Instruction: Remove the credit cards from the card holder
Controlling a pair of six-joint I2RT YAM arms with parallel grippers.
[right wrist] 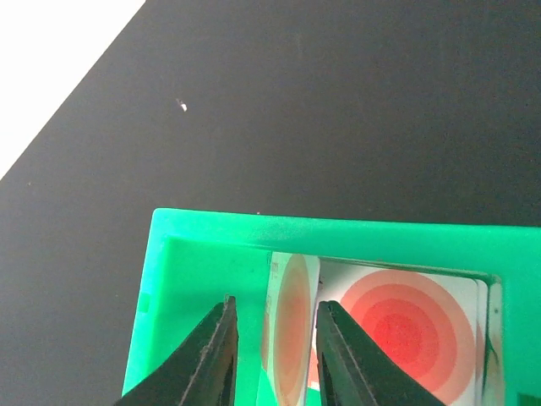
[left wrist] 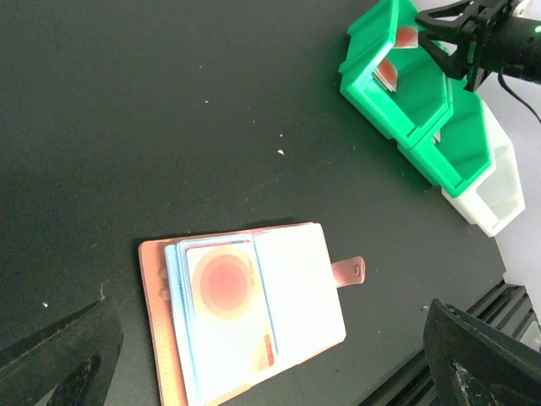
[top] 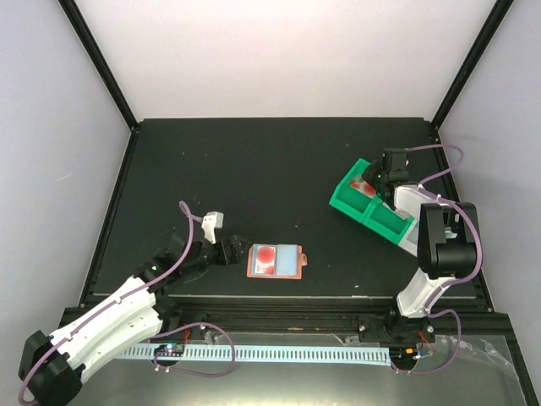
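One card (left wrist: 221, 283) at least remains in the open card holder (top: 275, 260) on the worktop (top: 254, 169), just beside the spread left claw (top: 233, 252). Further right, removed cards (right wrist: 397, 326) lie in the green bin (top: 342, 200) below the slightly parted right claw (right wrist: 277, 304). Task judged partly complete. Worktop surface: matte black, lightly speckled. Walls (top: 279, 51): plain white.

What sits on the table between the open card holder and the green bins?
Only bare black table with a few pale specks separates the card holder from the green bins; top external and left wrist views both show it.
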